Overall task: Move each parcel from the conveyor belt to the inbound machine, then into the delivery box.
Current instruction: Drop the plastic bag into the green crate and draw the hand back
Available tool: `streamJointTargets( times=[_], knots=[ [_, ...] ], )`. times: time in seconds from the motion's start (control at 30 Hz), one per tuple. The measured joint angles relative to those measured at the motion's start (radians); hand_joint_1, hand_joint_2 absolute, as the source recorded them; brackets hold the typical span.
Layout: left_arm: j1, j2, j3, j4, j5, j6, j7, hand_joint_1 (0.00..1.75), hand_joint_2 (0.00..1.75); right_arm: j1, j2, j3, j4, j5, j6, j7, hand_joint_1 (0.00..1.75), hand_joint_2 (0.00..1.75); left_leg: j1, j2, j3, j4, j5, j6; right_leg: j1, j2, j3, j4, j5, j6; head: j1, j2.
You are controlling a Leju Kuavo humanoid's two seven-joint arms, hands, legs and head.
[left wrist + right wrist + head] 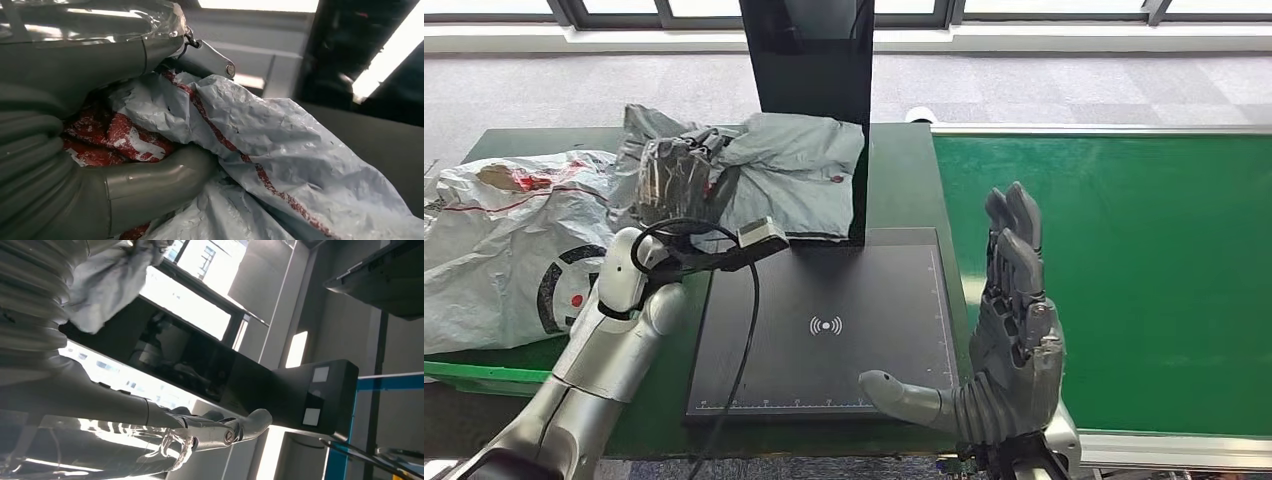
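A: Our left hand (674,180) has its fingers closed round a grey parcel (794,175), held over the bench's back edge, just behind the black scanner pad (824,330). The left wrist view shows crumpled grey film with red print clamped between thumb and fingers.

B: Right hand (1009,330)?

A: Fingers spread wide, holding nothing, at the pad's front right corner, next to the green belt (1124,280). We see no parcel on the stretch of belt in shot.

B: Risks?

A: Grip is on loose film, not the contents, as far as we can judge. The bag could slide out or sag on the carry. It also hangs against the scanner's black upright (814,60), so we could snag there. And the wrist cable (749,330) loops across the pad's left side and could catch.

B: The box?

A: We take the green crate under the white sack (504,250) at the bench's left end to be it, and its mouth is hard to make out, so a drop may miss. We can't tell whether the label faces the pad. The left fingers are mostly buried in film.
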Motion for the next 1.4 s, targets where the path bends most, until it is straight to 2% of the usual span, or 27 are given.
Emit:
streamJointTargets(
  times=[0.2,0.3,0.4,0.53,0.63,0.83,1.0,1.17,1.2,1.23,1.3,1.33,1.37,1.4],
  knots=[
    [-0.014,0.047,0.205,-0.025,-0.199,-0.058,0.124,1.75,1.75,-0.001,0.000,0.000,0.001,-0.022,0.061,0.001,0.00,1.75,0.000,0.002,0.000,0.000,0.000,0.000,0.000,0.002,-0.001,0.002,0.000,-0.001,0.000,0.000],
    [-0.004,0.098,0.292,-0.016,-0.222,-0.074,0.202,1.75,1.75,-0.004,0.000,0.000,0.005,-0.036,0.084,-0.001,0.00,1.75,0.001,0.004,0.000,-0.001,0.000,-0.001,0.000,0.003,-0.003,0.002,0.000,-0.001,0.000,0.000],
    [0.012,0.170,0.354,0.020,-0.227,-0.083,0.259,1.75,1.75,-0.011,0.000,0.000,0.011,-0.044,0.093,-0.006,0.00,1.75,0.001,0.004,-0.001,-0.001,0.001,-0.002,0.001,0.003,-0.004,0.003,0.000,-0.002,0.000,0.000],
    [0.034,0.263,0.383,0.089,-0.231,-0.083,0.288,1.75,1.75,-0.019,0.000,0.000,0.020,-0.047,0.091,-0.007,0.00,1.75,0.001,0.003,-0.002,-0.001,0.002,-0.003,0.001,0.003,-0.005,0.003,0.000,-0.002,0.000,0.000],
    [0.045,0.300,0.390,0.118,-0.231,-0.081,0.292,1.75,1.75,-0.023,0.000,0.000,0.026,-0.047,0.091,-0.007,0.00,1.75,0.001,0.001,-0.003,-0.001,0.002,-0.003,0.001,0.001,-0.004,0.003,0.000,-0.002,0.000,0.000],
    [0.048,0.332,0.396,0.150,-0.231,-0.081,0.295,1.75,1.75,-0.029,0.000,0.000,0.037,-0.047,0.091,-0.007,0.00,1.75,0.001,0.001,-0.003,0.000,0.002,-0.003,0.000,0.001,-0.004,0.003,0.000,-0.002,0.000,0.000],
    [0.058,0.363,0.395,0.172,-0.231,-0.121,0.358,1.75,1.75,-0.036,0.000,0.002,0.045,-0.056,0.081,-0.007,0.00,1.75,0.001,0.002,-0.003,0.000,0.002,-0.003,0.000,0.002,-0.006,0.003,0.000,-0.002,0.000,0.000],
    [0.077,0.387,0.396,0.235,-0.231,-0.127,0.369,1.75,1.75,-0.049,-0.004,0.021,0.060,-0.078,0.047,-0.009,0.00,1.75,0.001,0.002,-0.003,0.000,0.002,-0.003,0.001,0.002,-0.006,0.003,0.000,-0.003,0.000,0.000],
    [0.080,0.388,0.396,0.249,-0.231,-0.129,0.369,1.40,1.75,-0.052,-0.007,0.025,0.063,-0.082,0.040,-0.009,0.00,1.75,0.001,0.002,-0.003,0.000,0.002,-0.003,0.001,0.002,-0.006,0.003,0.000,-0.003,0.000,0.000],
    [0.084,0.388,0.398,0.263,-0.231,-0.133,0.368,0.96,1.75,-0.056,-0.009,0.029,0.067,-0.086,0.034,-0.010,0.00,1.75,0.001,0.002,-0.004,0.000,0.002,-0.003,0.001,0.002,-0.006,0.003,0.000,-0.003,0.000,0.000],
    [0.090,0.385,0.406,0.287,-0.231,-0.148,0.357,0.09,0.87,-0.066,-0.016,0.039,0.076,-0.099,0.021,-0.012,0.00,1.75,0.001,0.002,-0.004,0.000,0.002,-0.003,0.001,0.002,-0.006,0.003,0.000,-0.003,0.000,0.000],
    [0.093,0.381,0.415,0.296,-0.231,-0.153,0.347,0.00,0.44,-0.072,-0.020,0.045,0.081,-0.107,0.014,-0.014,0.00,1.75,0.001,0.002,-0.004,0.000,0.002,-0.003,0.001,0.002,-0.006,0.003,0.000,-0.003,0.000,0.000],
    [0.095,0.374,0.424,0.304,-0.231,-0.153,0.335,0.00,0.00,-0.081,-0.024,0.052,0.086,-0.115,0.005,-0.016,0.00,1.75,0.001,0.002,-0.004,0.000,0.002,-0.003,0.001,0.002,-0.006,0.003,0.001,-0.003,0.000,0.000],
    [0.097,0.364,0.436,0.308,-0.231,-0.147,0.324,0.00,0.00,-0.089,-0.027,0.059,0.092,-0.122,-0.003,-0.016,0.00,1.75,0.001,0.002,-0.004,0.000,0.002,-0.003,0.001,0.002,-0.006,0.003,0.001,-0.003,0.000,0.000]
  ],
)
